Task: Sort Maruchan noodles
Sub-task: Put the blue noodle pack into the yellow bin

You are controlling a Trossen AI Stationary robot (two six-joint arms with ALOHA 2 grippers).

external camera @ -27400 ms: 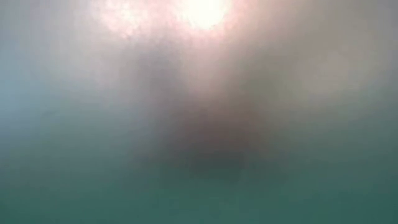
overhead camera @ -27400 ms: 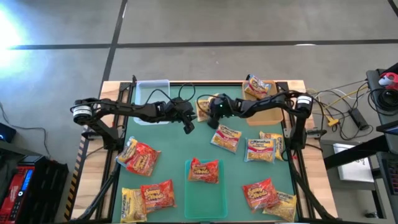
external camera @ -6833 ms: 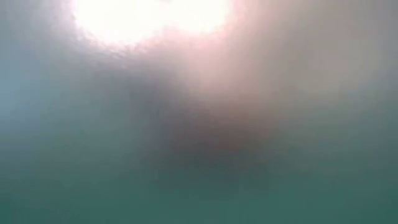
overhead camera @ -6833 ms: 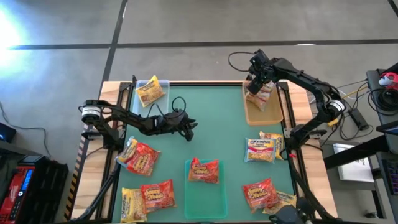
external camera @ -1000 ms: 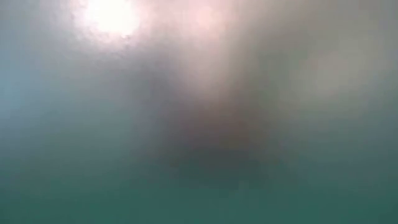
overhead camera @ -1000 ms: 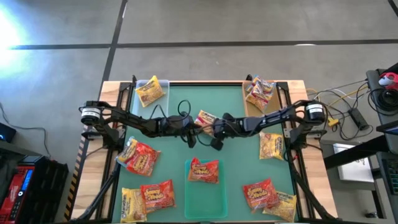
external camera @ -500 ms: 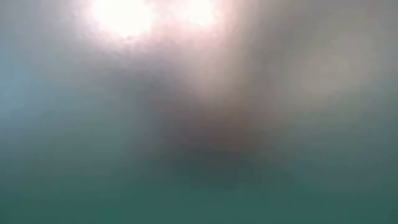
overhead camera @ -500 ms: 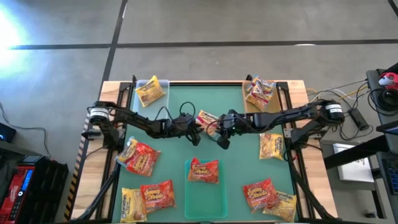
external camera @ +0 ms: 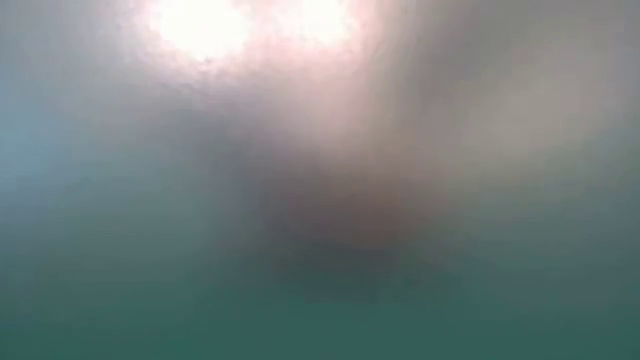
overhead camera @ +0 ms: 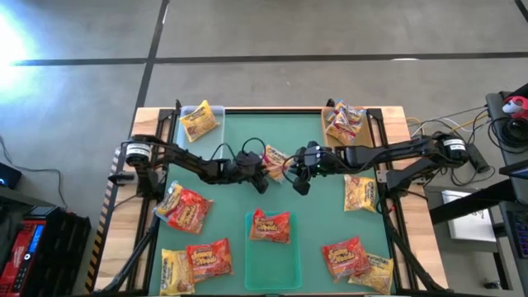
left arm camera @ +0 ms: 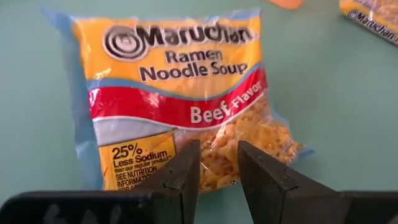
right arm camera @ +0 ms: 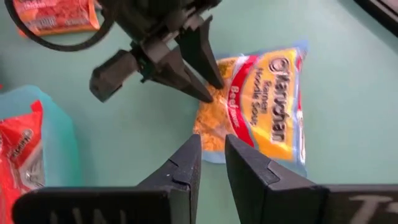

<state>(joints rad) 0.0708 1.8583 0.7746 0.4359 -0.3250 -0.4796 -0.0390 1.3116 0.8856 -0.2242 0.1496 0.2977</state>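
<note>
Left hand (left arm camera: 217, 171), fingers narrowly apart, straddles beef packet (left arm camera: 180, 93) edge.

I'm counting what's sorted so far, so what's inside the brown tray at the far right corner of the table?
The brown tray holds a small pile of pale yellow Maruchan packets with red labels. They overlap, so an exact count and anything beneath them is hidden.

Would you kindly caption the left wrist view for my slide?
Left pincer poised at the edge of a Beef Flavor Maruchan packet lying on the green mat.
</note>
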